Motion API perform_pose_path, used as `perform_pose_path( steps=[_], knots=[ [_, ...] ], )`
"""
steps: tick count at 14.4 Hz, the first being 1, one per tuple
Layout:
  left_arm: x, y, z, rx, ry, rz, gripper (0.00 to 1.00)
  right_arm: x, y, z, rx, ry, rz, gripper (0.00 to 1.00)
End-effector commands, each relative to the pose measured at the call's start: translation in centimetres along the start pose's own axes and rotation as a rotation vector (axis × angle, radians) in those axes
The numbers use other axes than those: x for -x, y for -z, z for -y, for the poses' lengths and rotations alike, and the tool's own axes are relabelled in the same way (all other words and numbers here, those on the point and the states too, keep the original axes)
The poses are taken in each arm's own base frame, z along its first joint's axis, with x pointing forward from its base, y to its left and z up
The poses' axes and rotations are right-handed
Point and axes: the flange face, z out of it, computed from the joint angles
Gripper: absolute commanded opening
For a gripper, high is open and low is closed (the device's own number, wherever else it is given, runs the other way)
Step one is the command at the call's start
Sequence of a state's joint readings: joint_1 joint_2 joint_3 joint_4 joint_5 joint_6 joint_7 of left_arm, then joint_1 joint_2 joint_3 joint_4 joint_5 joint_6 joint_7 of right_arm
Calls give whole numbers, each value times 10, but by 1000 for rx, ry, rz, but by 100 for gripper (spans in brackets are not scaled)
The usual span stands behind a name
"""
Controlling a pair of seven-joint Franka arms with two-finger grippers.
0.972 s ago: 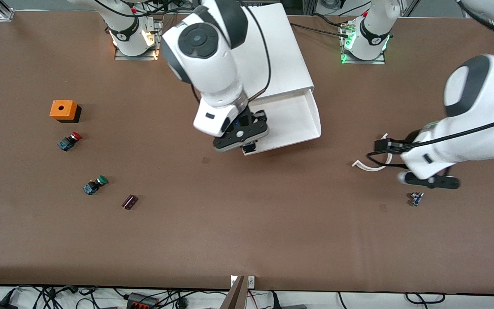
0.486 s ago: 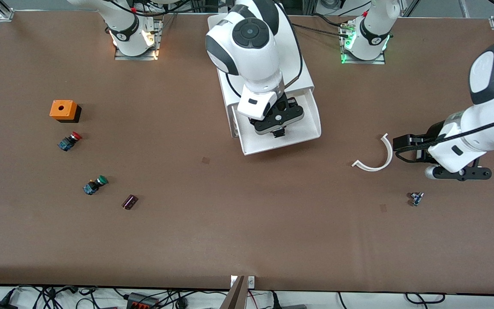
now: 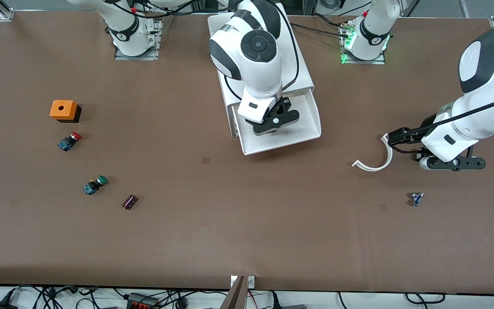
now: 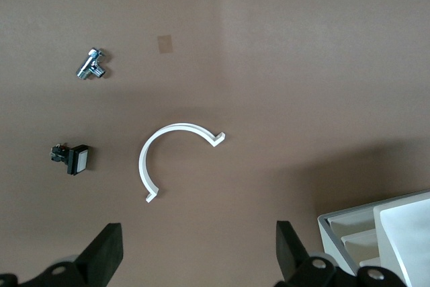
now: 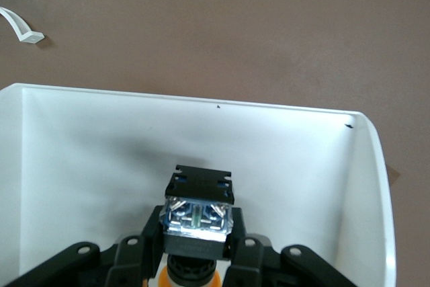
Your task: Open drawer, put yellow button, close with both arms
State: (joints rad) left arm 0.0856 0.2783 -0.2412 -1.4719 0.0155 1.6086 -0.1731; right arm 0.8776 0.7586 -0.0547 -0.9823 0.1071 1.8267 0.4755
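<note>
The top drawer (image 3: 307,120) stands pulled out of the white cabinet (image 3: 290,51). My right gripper (image 3: 275,123) hangs over the open drawer's tray, shut on the yellow button (image 5: 197,216). In the right wrist view the button's black-and-blue body sits between the fingers (image 5: 243,247), its orange cap at the picture's lower edge, with the drawer's white floor (image 5: 87,166) below. In the front view the button is hidden under the hand. My left gripper (image 3: 453,163) is open and empty over bare table at the left arm's end, its fingers (image 4: 104,257) spread wide.
A white curved bracket (image 3: 378,161) lies beside the left gripper. A small metal fitting (image 3: 416,198) lies nearer the front camera. At the right arm's end are an orange box (image 3: 63,110), a red-capped button (image 3: 69,140), a green-capped button (image 3: 94,185) and a dark cylinder (image 3: 129,201).
My right gripper has carried the yellow button from the drawer's front edge to over its tray and sunk lower. My left arm has drawn back from the bracket toward its end of the table.
</note>
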Motion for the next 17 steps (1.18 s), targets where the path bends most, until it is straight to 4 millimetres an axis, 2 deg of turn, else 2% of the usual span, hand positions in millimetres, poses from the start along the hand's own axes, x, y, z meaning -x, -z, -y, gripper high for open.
perform_pose_path(
  steps=[1, 7, 9, 10, 11, 13, 17],
  knots=[
    [8, 2, 2, -30, 9, -18, 100, 1, 4, 7, -12, -8, -7, 0],
    [8, 2, 2, -31, 9, -16, 100, 0, -20, 14, -9, -2, -9, 0],
    [8, 3, 1, -31, 8, -18, 100, 0, -21, 14, -11, -2, -12, 0],
    [8, 2, 1, -31, 8, -15, 100, -1, -19, 13, -10, -3, -18, 17],
    [8, 3, 1, -31, 8, -16, 100, -4, -15, 10, -12, -9, -26, 99],
    [8, 3, 1, -31, 8, -16, 100, -7, -7, 3, -15, -42, -30, 100],
    [8, 4, -2, -29, 6, -21, 100, -14, 59, -11, -63, -160, -104, 100]
  ],
)
